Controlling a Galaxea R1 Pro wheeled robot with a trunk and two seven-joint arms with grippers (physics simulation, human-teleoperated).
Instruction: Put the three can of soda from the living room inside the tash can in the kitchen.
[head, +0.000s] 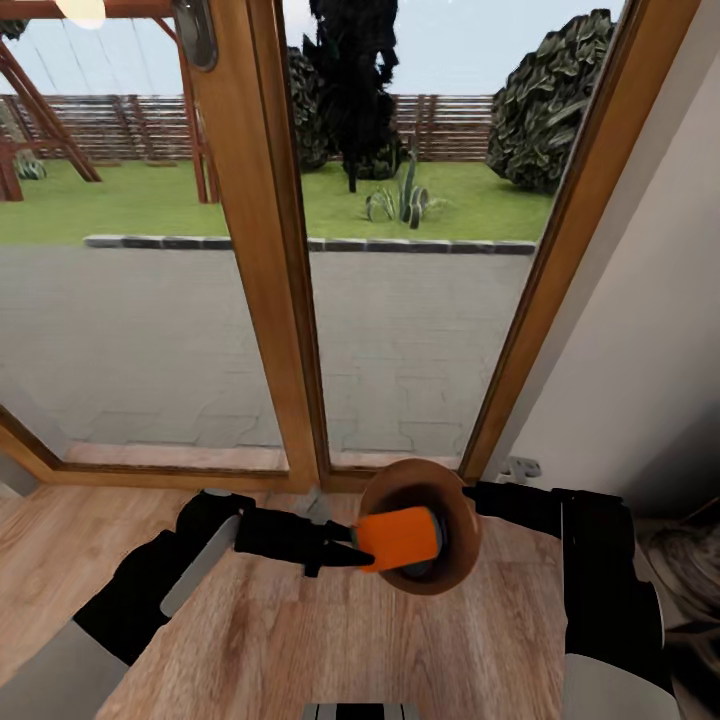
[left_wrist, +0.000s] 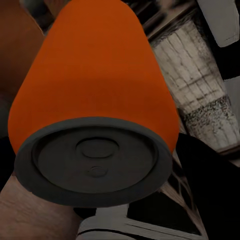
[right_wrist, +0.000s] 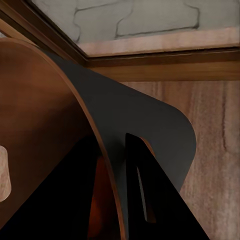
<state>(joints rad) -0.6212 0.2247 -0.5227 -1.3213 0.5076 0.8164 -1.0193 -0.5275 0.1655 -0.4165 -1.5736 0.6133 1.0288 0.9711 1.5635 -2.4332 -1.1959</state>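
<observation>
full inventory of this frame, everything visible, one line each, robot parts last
orange soda can: 1, orange, lying sideways in the left gripper, over the bin's mouth
trash can: 1, brown inside, grey outside, held up by its rim in the right gripper
glass doors: wood-framed, straight ahead
floor: light wood, below the arms
patio: grey paving outside
lawn: green, with bushes and a wooden fence behind
wall: pale, at right
left gripper: 1, black, shut on the can
right gripper: 1, black, fingers straddling the bin wall
</observation>
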